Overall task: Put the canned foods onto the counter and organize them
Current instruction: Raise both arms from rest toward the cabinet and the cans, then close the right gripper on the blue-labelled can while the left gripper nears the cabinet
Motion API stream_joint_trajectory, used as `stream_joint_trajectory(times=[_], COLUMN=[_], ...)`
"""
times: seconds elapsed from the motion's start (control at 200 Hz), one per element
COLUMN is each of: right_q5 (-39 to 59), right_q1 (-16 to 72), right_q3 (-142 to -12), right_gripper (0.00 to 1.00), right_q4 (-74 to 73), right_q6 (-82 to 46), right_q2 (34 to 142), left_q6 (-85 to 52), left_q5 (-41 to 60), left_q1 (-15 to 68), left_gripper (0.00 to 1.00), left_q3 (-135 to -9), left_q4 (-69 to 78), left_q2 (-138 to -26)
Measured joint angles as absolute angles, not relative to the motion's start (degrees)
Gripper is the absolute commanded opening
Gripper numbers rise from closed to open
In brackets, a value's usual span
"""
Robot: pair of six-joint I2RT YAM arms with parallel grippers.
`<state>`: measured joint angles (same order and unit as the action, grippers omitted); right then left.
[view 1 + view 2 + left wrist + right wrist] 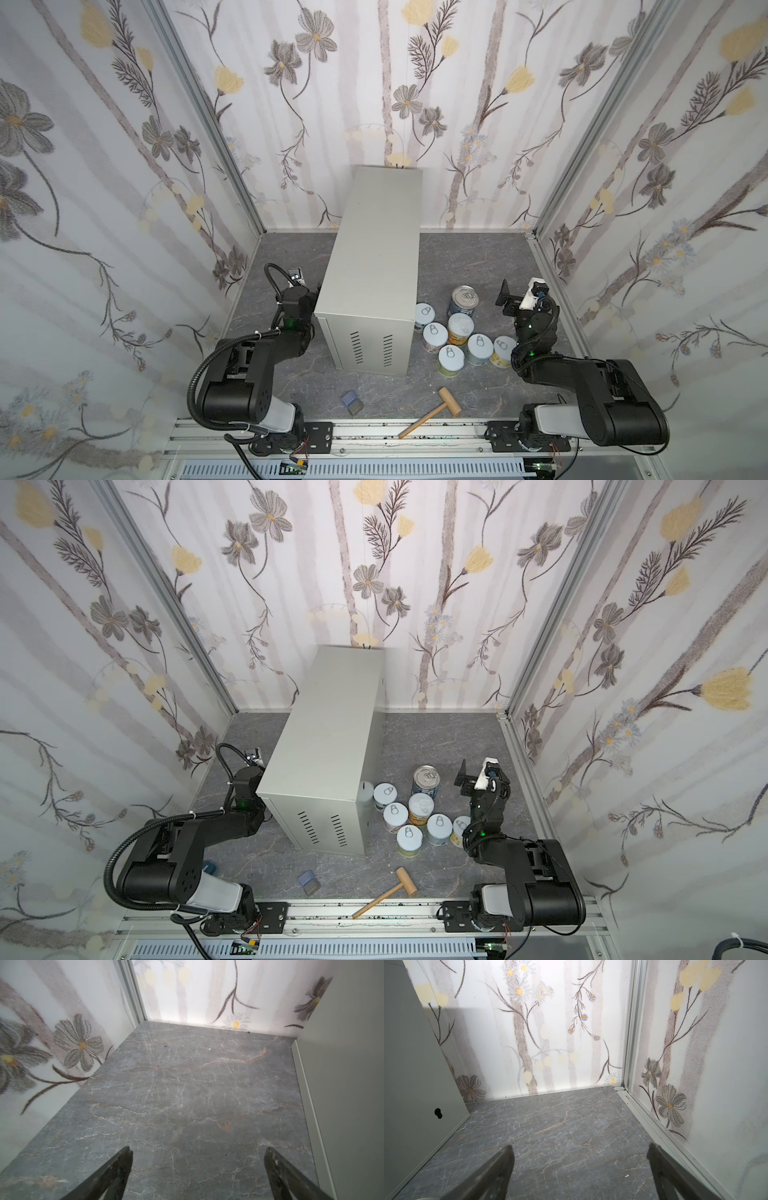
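Note:
Several cans (451,357) (409,839) with white lids stand in a cluster on the dark marbled floor, just right of the counter. Behind them is a taller blue can (464,300) (427,779) with a metal top. The counter (374,257) (328,729), a tall light-grey metal box with vent slots on its front, has nothing on its flat top. My left gripper (199,1150) hangs open over bare floor beside the counter's left wall (342,1084). My right gripper (581,1147) (508,297) is open over bare floor, right of the cans, holding nothing.
A wooden mallet (432,411) lies near the front rail (395,432), with a small blue-grey block (352,401) to its left. Flowered walls close in the floor on three sides. The counter's right wall (415,1064) has a keyhole slot.

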<state>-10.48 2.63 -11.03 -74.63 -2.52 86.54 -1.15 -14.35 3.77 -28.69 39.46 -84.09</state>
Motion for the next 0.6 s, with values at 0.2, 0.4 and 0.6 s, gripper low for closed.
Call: stream_joint_trajectory(times=[0.2, 0.4, 0.6], right_q5=[-10.48, -10.52, -12.19], right_q1=[2.61, 2.61, 2.94], right_q3=[-11.03, -13.43, -23.29], right_gripper=[1.0, 1.0, 1.0], right_q4=[-74.56, -70.19, -55.48], right_q6=[-2.52, -2.55, -2.59], right_q2=[86.54, 84.27, 80.31], left_q6=[-6.02, -12.75, -16.6], left_q5=[-24.14, -27.9, -24.91], left_q1=[3.81, 3.75, 3.75], left_gripper=[1.0, 1.0, 1.0], left_q3=[-40.88, -58.78, -68.79], left_q4=[20.53, -6.26, -28.69], left_q2=[-81.25, -80.77, -76.69])
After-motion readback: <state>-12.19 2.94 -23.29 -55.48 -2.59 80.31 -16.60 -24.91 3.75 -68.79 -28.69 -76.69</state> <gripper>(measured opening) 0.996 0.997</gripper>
